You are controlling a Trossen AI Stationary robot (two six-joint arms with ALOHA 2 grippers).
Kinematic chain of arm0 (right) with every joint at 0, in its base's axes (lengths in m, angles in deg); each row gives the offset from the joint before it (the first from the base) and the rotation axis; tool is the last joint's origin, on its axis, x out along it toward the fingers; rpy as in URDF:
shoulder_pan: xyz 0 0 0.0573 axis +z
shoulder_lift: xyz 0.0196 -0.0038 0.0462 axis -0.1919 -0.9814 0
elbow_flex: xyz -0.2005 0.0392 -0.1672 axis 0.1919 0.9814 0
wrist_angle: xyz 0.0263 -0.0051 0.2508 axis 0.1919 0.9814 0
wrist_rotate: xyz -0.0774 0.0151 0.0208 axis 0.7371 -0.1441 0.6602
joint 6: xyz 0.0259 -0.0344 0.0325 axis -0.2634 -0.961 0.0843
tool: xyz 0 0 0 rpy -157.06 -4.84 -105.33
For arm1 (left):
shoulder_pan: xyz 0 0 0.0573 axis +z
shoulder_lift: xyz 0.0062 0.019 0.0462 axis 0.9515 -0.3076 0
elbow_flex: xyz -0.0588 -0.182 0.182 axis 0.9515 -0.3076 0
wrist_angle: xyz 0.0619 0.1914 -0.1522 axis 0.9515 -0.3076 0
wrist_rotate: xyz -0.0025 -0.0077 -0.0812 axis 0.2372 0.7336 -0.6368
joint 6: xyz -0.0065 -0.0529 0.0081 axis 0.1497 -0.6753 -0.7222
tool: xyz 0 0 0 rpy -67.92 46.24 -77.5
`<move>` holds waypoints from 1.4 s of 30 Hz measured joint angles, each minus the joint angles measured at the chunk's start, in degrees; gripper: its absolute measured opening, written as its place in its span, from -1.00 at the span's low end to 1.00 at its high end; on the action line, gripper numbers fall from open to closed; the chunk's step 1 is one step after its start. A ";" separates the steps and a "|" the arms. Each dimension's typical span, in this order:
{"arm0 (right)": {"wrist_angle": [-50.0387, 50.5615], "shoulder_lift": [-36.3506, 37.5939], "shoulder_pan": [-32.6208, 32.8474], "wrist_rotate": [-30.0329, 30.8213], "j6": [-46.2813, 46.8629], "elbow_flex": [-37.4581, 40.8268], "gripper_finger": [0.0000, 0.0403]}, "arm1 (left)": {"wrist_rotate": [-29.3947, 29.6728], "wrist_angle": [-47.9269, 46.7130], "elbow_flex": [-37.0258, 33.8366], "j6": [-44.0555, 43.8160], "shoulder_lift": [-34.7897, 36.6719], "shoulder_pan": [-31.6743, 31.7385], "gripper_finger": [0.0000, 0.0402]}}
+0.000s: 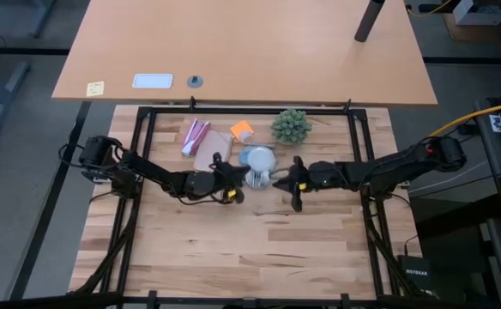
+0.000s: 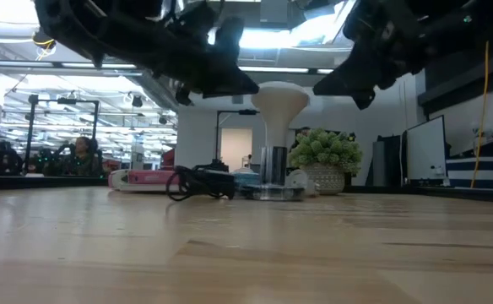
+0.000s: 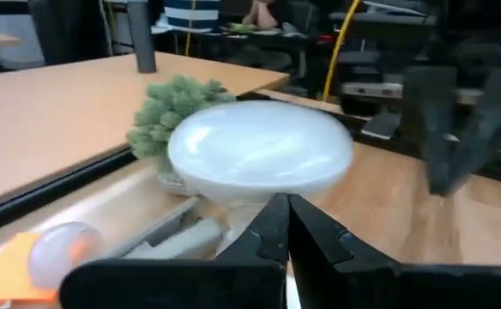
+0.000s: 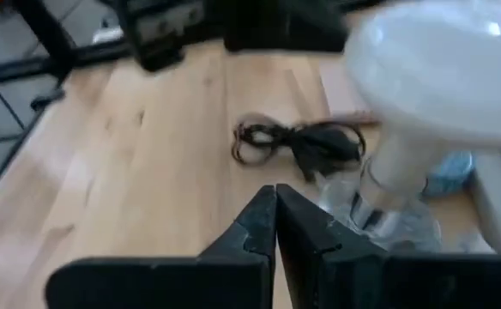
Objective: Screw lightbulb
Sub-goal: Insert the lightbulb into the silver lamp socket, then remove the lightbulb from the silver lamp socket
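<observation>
The lightbulb (image 2: 280, 100), white with a wide flat head on a narrower neck, stands upright at the table's middle (image 1: 260, 178); its lower end sits in a shiny clear-and-silver base (image 2: 273, 179). My left gripper (image 2: 248, 86) is shut and hangs level at the head's left rim. In its wrist view the bulb (image 3: 259, 154) fills the space just past the tips (image 3: 286, 206). My right gripper (image 2: 321, 88) is shut too, a little off the head's right side, and the bulb (image 4: 443, 69) lies to one side of its fingers (image 4: 275, 196). My left gripper has its shut fingertips (image 3: 276, 215) right at the rim of the bulb's head (image 3: 233, 184), coming level from the table's left. I cannot tell whether they touch it.
Behind the bulb are a green spiky plant (image 1: 292, 126), an orange piece (image 1: 242, 130), a pink packet (image 1: 195, 136) and a bluish round thing (image 1: 256, 158). A coiled black cord (image 4: 302, 142) lies left of the base. Black frame rails (image 1: 143, 154) border the table.
</observation>
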 joint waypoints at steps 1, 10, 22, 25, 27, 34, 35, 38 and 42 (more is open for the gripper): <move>-0.38 0.01 0.28 0.02 -0.05 -0.04 -0.92 | 0.50 0.06 0.00 0.00 0.00 -0.15 -1.00; -1.18 0.01 1.65 2.20 -0.11 -0.02 -0.92 | -0.07 0.32 0.02 -0.11 0.00 -1.33 -1.00; -3.26 8.88 1.61 -0.66 -3.36 -0.02 -0.92 | -0.46 4.18 0.00 9.82 11.98 -5.01 -1.00; -3.80 15.87 1.60 -0.66 -6.40 -0.02 -0.92 | -0.40 3.83 0.02 15.12 19.01 -5.96 -1.00; -4.20 21.27 1.58 -0.66 -8.53 -0.02 -0.92 | -0.37 3.60 0.02 18.80 23.74 -6.87 -1.00; -4.49 38.50 1.56 0.45 -10.86 -0.04 -0.92 | -0.39 1.74 0.07 28.49 37.61 -9.30 -1.00; -4.38 40.63 1.56 0.46 -10.86 -0.04 -0.92 | -0.37 1.01 0.07 28.66 39.23 -9.57 -1.00; -4.37 46.19 1.56 0.45 -10.86 -0.04 -0.92 | -0.45 -1.99 0.07 28.59 43.48 -9.88 -1.00; -4.50 51.99 1.56 0.48 -10.88 -0.04 -0.92 | -0.40 -5.28 0.08 28.92 47.71 -9.82 -1.00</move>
